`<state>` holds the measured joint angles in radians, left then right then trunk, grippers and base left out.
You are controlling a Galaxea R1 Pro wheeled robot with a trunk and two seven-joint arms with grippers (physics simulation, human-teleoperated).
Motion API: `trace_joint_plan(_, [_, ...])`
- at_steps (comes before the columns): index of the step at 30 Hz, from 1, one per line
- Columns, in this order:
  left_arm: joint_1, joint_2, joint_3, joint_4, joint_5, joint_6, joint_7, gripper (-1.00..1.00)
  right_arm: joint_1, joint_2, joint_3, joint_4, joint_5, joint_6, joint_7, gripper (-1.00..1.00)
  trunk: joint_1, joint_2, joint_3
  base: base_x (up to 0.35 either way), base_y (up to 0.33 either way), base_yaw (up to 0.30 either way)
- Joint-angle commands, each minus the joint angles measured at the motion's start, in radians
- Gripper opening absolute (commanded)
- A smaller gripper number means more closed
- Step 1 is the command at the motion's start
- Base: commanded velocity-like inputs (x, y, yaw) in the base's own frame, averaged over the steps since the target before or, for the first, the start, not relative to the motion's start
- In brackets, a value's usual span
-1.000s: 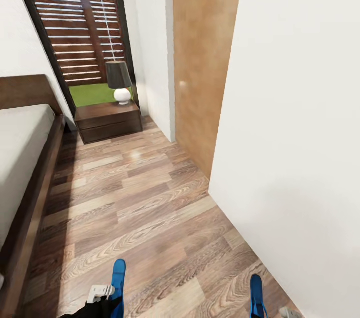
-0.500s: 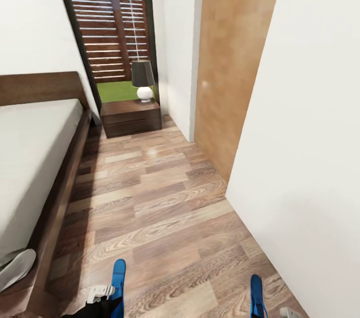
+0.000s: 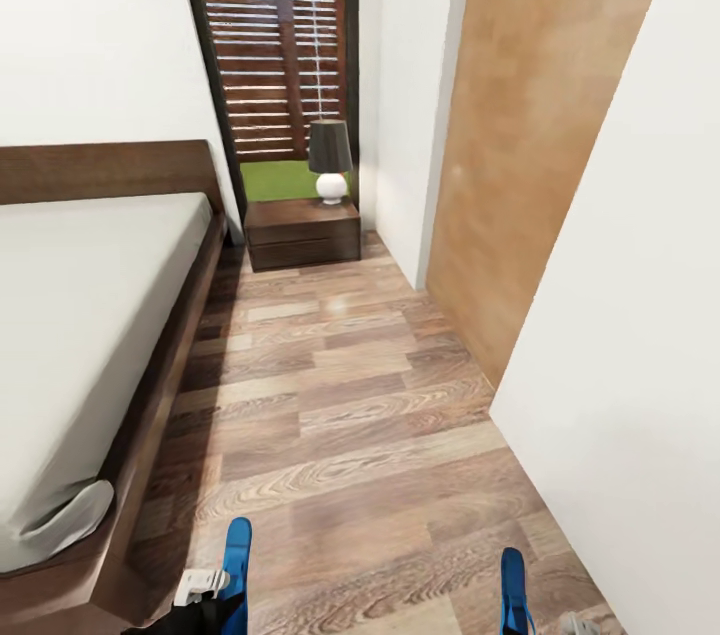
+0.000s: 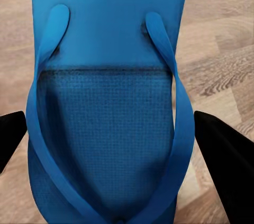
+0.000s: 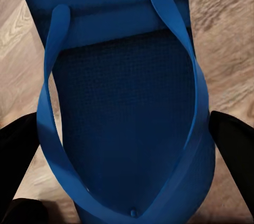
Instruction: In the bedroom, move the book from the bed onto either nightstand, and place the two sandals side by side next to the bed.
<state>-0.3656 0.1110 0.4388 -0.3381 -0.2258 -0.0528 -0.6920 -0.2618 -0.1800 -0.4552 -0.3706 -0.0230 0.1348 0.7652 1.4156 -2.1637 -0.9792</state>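
Left gripper (image 4: pixel 114 128) has one blue sandal (image 4: pixel 106 102) pinched between its dark fingers (image 4: pixel 225 155); right gripper (image 5: pixel 127 150) likewise clamps the other sandal (image 5: pixel 124 102); both above the wood floor (image 3: pixel 350 415) beside the bed (image 3: pixel 90 315)

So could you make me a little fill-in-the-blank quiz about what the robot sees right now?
1. Each tool grips a blue ____.
2. The lamp stands on the ____ beside the bed.
3. The floor is made of ____ planks.
4. The mattress colour is pale ____.

Missing words: sandal; nightstand; wood; grey-white
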Motion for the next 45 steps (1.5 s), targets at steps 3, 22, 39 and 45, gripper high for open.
trace_joint_plan(3, [-0.001,-0.001,0.008,0.001,-0.010,-0.006,-0.004,-1.00,-0.001,0.001,-0.007,-0.001,-0.003,0.010,0.007,-1.00,0.000,0.000,-0.001,0.315,0.000,0.065])
trace_joint_plan(22, [-0.001,-0.001,0.008,0.001,-0.009,-0.006,-0.004,-1.00,-0.001,0.001,-0.008,-0.001,-0.003,0.011,0.007,-1.00,0.000,0.000,-0.001,0.325,0.000,0.004])
trace_joint_plan(39, [-0.001,-0.001,0.008,0.001,-0.010,-0.006,-0.004,-1.00,-0.001,0.000,-0.008,-0.001,-0.005,0.011,0.008,-1.00,0.000,0.000,-0.001,0.326,0.000,0.000])
trace_joint_plan(45, [-0.001,-0.001,0.008,0.001,-0.010,-0.006,-0.004,-1.00,-0.001,0.000,-0.007,-0.001,-0.004,0.011,0.008,-1.00,0.000,0.000,-0.001,0.326,0.000,0.000])
